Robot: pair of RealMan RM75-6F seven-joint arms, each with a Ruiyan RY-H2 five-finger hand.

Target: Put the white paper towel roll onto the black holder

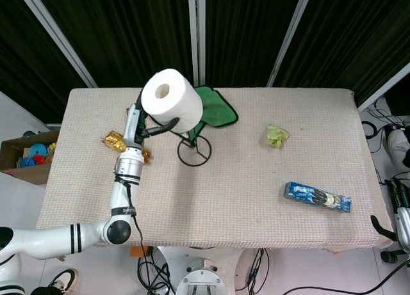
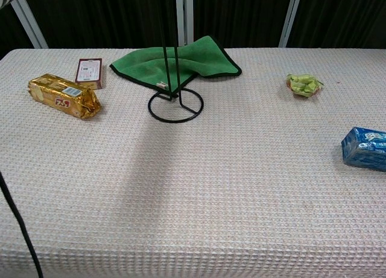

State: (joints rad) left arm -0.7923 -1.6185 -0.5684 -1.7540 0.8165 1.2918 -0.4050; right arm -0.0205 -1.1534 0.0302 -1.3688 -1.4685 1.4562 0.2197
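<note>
My left hand (image 1: pixel 148 125) holds the white paper towel roll (image 1: pixel 172 100) high above the table in the head view, its core hole facing up toward the camera. The roll hangs just left of and over the black holder (image 1: pixel 194 150), hiding the top of its thin upright rod. In the chest view the holder (image 2: pixel 175 105) stands as a wire ring base with a vertical rod; the roll and hand are above that frame. My right hand (image 1: pixel 400 208) sits off the table's right edge, its fingers unclear.
A green cloth (image 1: pixel 216 107) lies behind the holder. A gold snack pack (image 2: pixel 63 96) and a small red box (image 2: pixel 89 70) lie at the left. A green crumpled wrapper (image 1: pixel 277 135) and a blue cookie pack (image 1: pixel 318 197) lie to the right.
</note>
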